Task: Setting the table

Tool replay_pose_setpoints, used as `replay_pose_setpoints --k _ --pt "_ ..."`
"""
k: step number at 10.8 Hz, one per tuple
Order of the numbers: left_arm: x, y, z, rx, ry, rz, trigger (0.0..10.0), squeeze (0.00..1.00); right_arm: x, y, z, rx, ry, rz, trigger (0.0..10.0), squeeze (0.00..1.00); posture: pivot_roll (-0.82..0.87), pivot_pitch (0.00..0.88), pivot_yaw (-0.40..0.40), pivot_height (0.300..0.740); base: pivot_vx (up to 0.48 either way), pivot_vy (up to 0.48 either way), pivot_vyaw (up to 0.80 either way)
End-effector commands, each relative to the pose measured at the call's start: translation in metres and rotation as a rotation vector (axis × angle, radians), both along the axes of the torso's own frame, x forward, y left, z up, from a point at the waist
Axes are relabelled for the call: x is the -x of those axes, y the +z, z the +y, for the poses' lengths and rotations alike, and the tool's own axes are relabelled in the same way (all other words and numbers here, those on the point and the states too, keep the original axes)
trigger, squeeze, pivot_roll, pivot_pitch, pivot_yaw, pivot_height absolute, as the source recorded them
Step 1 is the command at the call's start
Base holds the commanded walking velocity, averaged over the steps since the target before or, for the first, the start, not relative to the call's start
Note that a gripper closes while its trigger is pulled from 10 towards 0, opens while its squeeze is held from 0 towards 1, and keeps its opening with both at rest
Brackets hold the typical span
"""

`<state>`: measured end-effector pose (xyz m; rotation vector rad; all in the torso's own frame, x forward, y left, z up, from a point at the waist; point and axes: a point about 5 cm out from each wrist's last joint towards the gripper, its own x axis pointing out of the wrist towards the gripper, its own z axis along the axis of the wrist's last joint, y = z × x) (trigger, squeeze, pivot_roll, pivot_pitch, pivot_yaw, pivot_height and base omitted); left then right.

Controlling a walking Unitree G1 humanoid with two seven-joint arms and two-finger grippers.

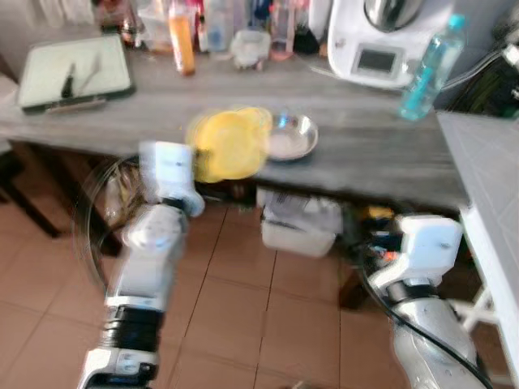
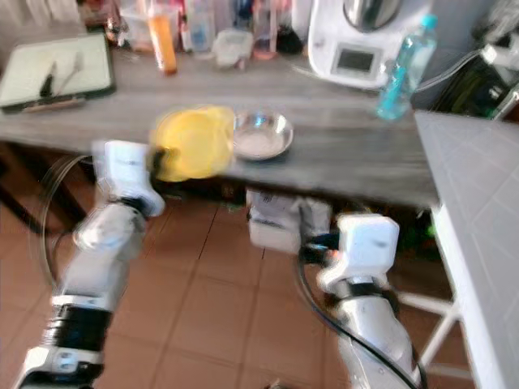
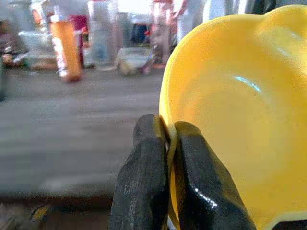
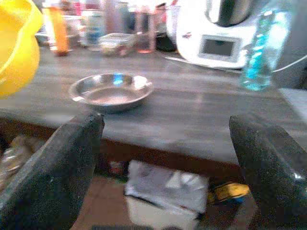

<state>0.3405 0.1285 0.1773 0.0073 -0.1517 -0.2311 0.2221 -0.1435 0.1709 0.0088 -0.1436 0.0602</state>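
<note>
A yellow bowl [image 1: 231,143] hangs over the front edge of the grey wooden table [image 1: 365,154], tilted on its side. My left gripper [image 3: 166,143] is shut on its rim, one black finger on each side of the wall. Just to the right of it a steel bowl [image 1: 290,136] rests on the table. My right gripper [image 4: 165,158] is open in front of the table edge, facing the steel bowl [image 4: 110,91], with nothing between its fingers [image 4: 57,167].
At the back stand a white kitchen machine [image 1: 381,40], a blue water bottle [image 1: 430,69], an orange bottle [image 1: 182,40] and several jars. A tray with utensils [image 1: 73,73] lies at far left. A white table [image 1: 486,186] adjoins on the right. Boxes [image 1: 300,223] sit under the table.
</note>
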Motion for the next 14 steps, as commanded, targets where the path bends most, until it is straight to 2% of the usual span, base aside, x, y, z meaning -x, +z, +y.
replay_pose_setpoints --k 1,5,9,10,13,14 --pt "-0.001 0.007 0.009 -0.002 0.022 -0.022 10.0 0.00 0.001 0.003 0.003 -0.008 0.007 -0.014 10.0 0.00 0.11 0.131 -0.034 0.740 0.480 0.000 -0.47" --pt "-0.001 0.007 0.005 0.004 0.012 -0.022 10.0 0.00 0.001 0.003 0.003 -0.003 0.008 -0.016 10.0 0.00 0.11 0.132 -0.038 0.740 0.480 0.000 0.00" --pt "-0.006 0.017 -0.002 0.022 -0.017 -0.028 10.0 0.00 0.002 0.003 0.005 0.004 0.013 -0.015 10.0 0.00 0.11 0.135 -0.035 0.740 0.436 0.000 0.00" --pt "-0.008 0.022 -0.003 0.041 -0.022 -0.037 10.0 0.00 0.002 0.002 0.005 0.006 0.013 -0.015 10.0 0.00 0.11 0.136 -0.032 0.740 0.000 0.000 0.00" --pt "-0.017 0.026 0.000 0.013 -0.034 0.023 10.0 0.00 0.002 0.002 0.006 0.011 0.017 -0.013 10.0 0.00 0.11 0.137 -0.035 0.740 0.000 0.000 0.00" --pt "-0.019 0.028 0.003 -0.019 -0.037 0.040 10.0 0.00 0.003 0.002 0.006 0.015 0.018 -0.012 10.0 0.00 0.11 0.137 -0.036 0.740 0.000 0.000 0.00"
